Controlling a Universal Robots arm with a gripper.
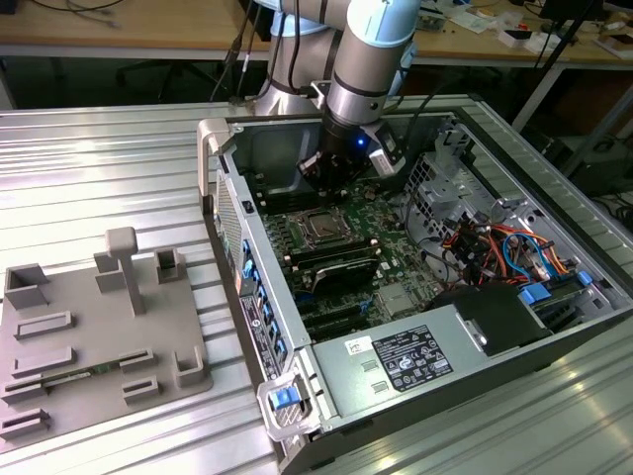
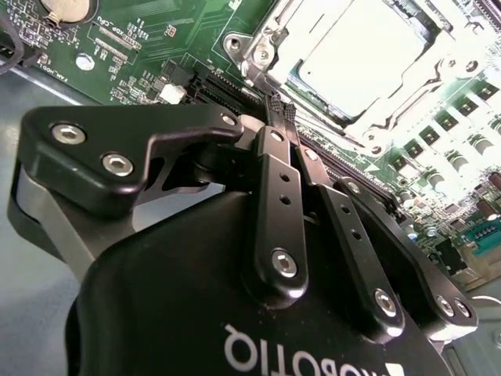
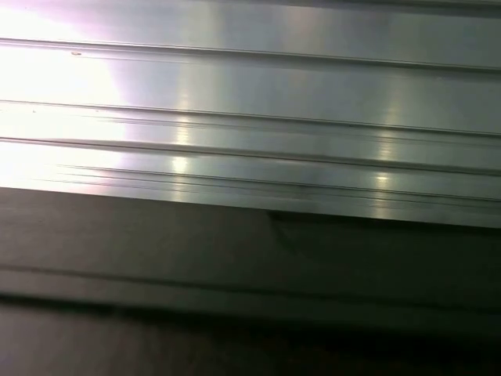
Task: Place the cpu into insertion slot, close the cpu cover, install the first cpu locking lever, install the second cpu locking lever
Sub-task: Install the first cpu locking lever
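In the exterior view the hand hangs inside the open computer case, upper centre of the frame, just above the insertion slot on the green motherboard. In the second wrist view the hand has its two black fingers pressed together with nothing between them, tips just short of the socket's rim at upper centre.

The cpu lies flat in the slot, pale and glaring, upper right of that frame, with the cpu cover down around it as a silvery frame. Whether a locking lever is latched I cannot tell (the glare hides the edges).

What could go wrong, as I judge it: the closed tips sit very near the socket, so a slight misaim could skid off a thin lever onto the board and scrape parts, or let a sprung lever snap back. Pressing the cover askew could stress the chip beneath.

Writing: white print shows on the board, on the hand's body and on a case label, but I leave it unread. The first wrist view shows the ribbed metal desk.
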